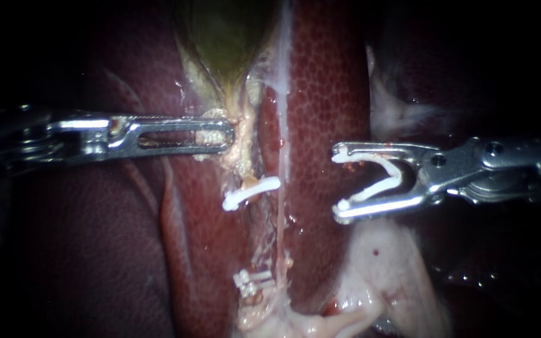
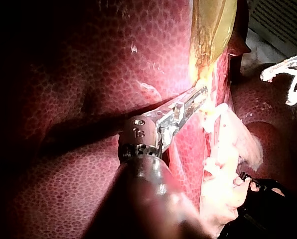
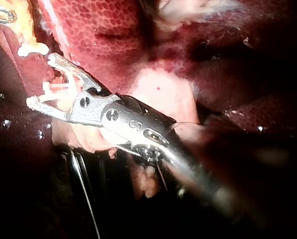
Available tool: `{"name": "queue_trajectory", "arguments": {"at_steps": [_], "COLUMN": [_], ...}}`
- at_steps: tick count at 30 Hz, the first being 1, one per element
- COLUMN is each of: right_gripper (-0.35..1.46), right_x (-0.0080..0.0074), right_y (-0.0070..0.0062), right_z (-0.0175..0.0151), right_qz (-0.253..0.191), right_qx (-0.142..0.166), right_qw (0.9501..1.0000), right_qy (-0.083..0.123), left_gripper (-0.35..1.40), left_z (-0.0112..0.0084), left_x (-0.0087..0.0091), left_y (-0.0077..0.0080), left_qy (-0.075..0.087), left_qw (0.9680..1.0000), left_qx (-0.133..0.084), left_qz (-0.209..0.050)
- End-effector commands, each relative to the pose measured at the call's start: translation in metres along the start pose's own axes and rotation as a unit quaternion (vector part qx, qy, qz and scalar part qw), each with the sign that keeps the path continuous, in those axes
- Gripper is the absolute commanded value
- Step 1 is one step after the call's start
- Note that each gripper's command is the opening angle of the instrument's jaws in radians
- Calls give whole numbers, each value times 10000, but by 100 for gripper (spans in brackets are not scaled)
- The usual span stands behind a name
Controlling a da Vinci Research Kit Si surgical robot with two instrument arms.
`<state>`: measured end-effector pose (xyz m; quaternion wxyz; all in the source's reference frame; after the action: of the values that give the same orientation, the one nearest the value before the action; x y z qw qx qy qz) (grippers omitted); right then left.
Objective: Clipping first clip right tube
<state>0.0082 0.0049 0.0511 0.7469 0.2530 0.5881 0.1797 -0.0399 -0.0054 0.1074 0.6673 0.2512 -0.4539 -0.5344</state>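
Liver (image 1: 327,94) backs the field. Right end effector (image 1: 339,184), wide apart, cradles an open clip (image 1: 380,178); left end effector (image 1: 225,134) clamps the gallbladder (image 1: 233,37) neck. Risk: skewed closure missing the right tube (image 1: 280,219).

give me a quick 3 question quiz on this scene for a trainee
1. True or false: the right instrument already has its jaws around a tube.
2. What does the left instrument grip? A) a needle B) pale tissue just below the gallbladder C) a thread
3. Fill in: the right instrument's jaws carry an open white ____.

Key
1. False: they stand apart, over the liver.
2. B
3. clip
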Motion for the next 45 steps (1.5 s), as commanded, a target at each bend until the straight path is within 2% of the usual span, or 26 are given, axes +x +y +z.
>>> {"name": "queue_trajectory", "arguments": {"at_steps": [1, 9, 15, 18, 25, 32, 35, 39, 45], "right_gripper": [60, 60, 60, 60, 60, 60, 60, 60, 60], "right_x": [0, 0, 0, -1, -2, -9, -18, -39, -86], "right_y": [0, -1, -1, -1, -1, 0, 1, 5, 21], "right_z": [0, 1, 1, 1, 2, 7, 13, 28, 52], "right_qz": [1, -1, -1, -1, -6, -26, -83, 7, 209], "right_qx": [4, 5, 4, 4, 3, 20, 43, 84, 84], "right_qw": [10000, 10000, 10000, 10000, 10000, 10000, 9999, 9998, 9987], "right_qy": [1, 1, 1, 1, 1, 5, -52, -204, -462], "left_gripper": [-35, -35, -35, -35, -35, -35, -35, -35, -35], "left_z": [0, -6, -32, -53, -94, -98, -98, -98, -99], "left_x": [0, -3, -22, -36, -64, -66, -66, -66, -66], "left_y": [0, -1, -5, -8, -16, -19, -18, -18, -18], "left_qy": [-2, 15, 30, -41, -296, -337, -337, -337, -335], "left_qw": [10000, 10000, 10000, 9999, 9995, 9994, 9994, 9994, 9994], "left_qx": [0, 19, 17, -5, -33, -20, -20, -20, -18], "left_qz": [1, -6, -55, -133, -74, -33, -32, -32, -32]}}
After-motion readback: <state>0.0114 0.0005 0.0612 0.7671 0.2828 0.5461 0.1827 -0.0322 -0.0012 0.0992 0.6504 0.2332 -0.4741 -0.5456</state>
